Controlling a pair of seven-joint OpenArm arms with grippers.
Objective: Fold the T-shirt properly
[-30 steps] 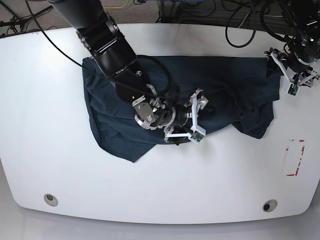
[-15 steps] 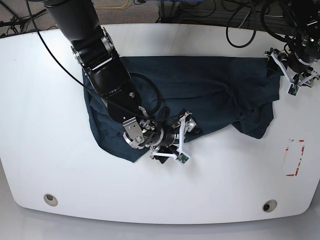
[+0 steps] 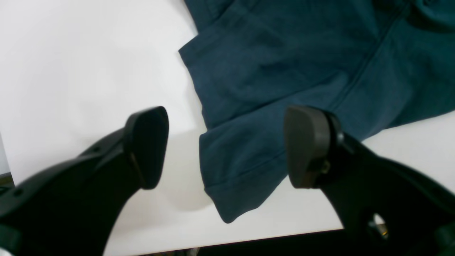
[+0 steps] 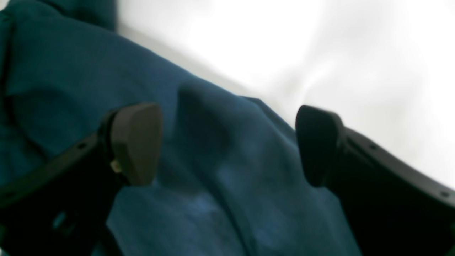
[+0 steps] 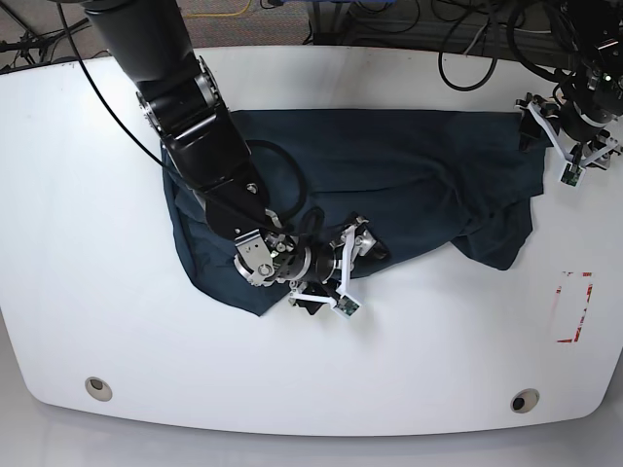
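Presently my right gripper (image 5: 336, 277) hangs jaws apart over the T-shirt (image 5: 409, 165) near hem. Left gripper (image 3: 227, 145), also spread, straddles the far-right sleeve edge; bare table (image 5: 88, 243) lies beyond the edge.

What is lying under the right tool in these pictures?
Under the open right tool lies the T-shirt, near its edge, with white table beyond. What the cloth covers cannot be seen.

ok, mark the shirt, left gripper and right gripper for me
shirt (image 5: 409, 156), base view, flat upper body panel.
left gripper (image 3: 227, 145), left wrist view, gap between open fingertips.
right gripper (image 4: 227, 142), right wrist view, gap between open fingertips.
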